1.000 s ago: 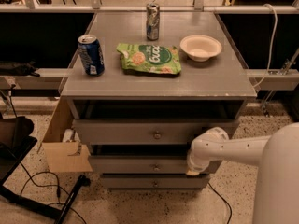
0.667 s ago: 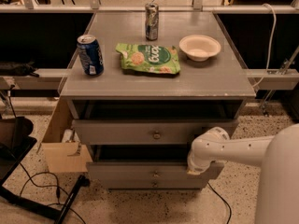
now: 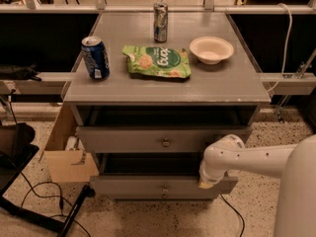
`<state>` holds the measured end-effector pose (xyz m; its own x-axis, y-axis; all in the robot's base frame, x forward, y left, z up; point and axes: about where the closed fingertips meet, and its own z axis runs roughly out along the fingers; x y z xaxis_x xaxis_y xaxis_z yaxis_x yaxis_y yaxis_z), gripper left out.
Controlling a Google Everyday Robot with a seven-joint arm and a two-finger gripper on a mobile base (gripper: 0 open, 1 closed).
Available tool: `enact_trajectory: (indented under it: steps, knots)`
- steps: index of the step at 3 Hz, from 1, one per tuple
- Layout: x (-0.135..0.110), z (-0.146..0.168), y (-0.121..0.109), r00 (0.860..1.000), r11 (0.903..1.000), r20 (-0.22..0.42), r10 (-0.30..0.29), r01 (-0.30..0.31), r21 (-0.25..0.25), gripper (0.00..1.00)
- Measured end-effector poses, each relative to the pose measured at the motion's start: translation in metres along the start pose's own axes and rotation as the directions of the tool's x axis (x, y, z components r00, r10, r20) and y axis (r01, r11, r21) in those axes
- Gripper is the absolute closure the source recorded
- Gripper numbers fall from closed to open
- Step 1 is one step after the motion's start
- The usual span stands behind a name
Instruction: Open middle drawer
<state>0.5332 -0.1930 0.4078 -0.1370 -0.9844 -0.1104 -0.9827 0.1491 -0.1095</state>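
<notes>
The grey cabinet (image 3: pixel 168 90) has its middle drawer (image 3: pixel 148 187), a grey front with a small round metal knob (image 3: pixel 164 189), pulled out towards me, with a dark gap above it. The upper drawer (image 3: pixel 123 139), with its own knob (image 3: pixel 166 142), also stands a little out. My gripper (image 3: pixel 207 181), at the end of the white arm (image 3: pixel 247 159), is at the right end of the middle drawer's front, touching its top edge. The lowest drawer is hidden behind the middle one.
On the cabinet top are a blue can (image 3: pixel 95 58), a silver can (image 3: pixel 160 22), a green snack bag (image 3: pixel 157 61) and a white bowl (image 3: pixel 211 50). A cardboard box (image 3: pixel 69 162) leans at the cabinet's left. Black cables (image 3: pixel 44 201) run over the floor.
The middle drawer has slid out towards me and now covers the lowest drawer's front. My gripper has come back with it at its right end.
</notes>
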Motion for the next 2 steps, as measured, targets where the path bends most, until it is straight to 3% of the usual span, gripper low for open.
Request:
enact_trajectory:
  steps: [1,2]
  knots:
    - [0.0112,-0.0036,0.0173,1.0,0.9995,-0.007,0.009,-0.009,-0.03,1.0]
    - [0.0095,-0.0041,0.0196,1.0,0.9994,-0.008,0.01,-0.01,-0.034,1.0]
